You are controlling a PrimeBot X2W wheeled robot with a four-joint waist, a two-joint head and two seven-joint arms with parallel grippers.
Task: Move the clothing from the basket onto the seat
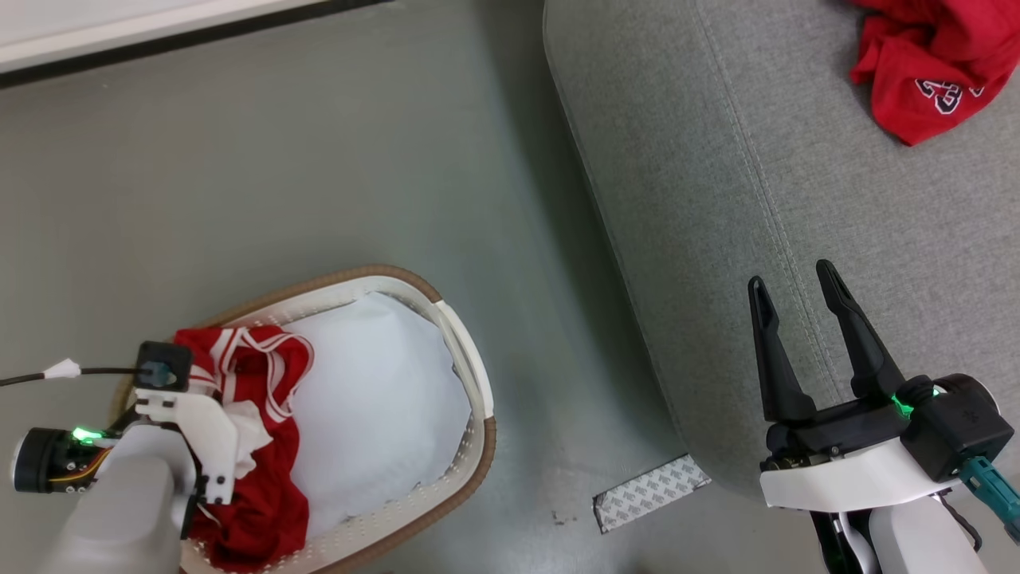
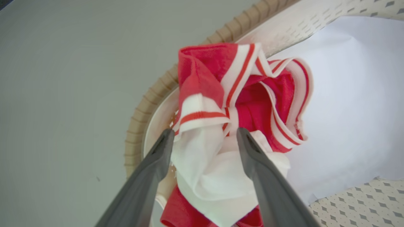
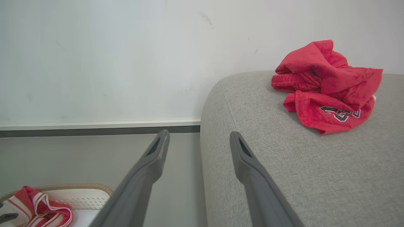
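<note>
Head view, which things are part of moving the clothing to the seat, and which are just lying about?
Job: striped red jersey, laundry basket, grey seat, numbered red jersey on it, left gripper.
Lying about: pale sheet lining the basket, patterned strip on the floor.

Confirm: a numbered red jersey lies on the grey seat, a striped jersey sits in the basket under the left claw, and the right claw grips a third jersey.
One error: the right claw grips nothing; the right wrist view shows its fingers apart and empty. The numbered red jersey does lie on the grey seat, the striped jersey in the basket under the left claw.
</note>
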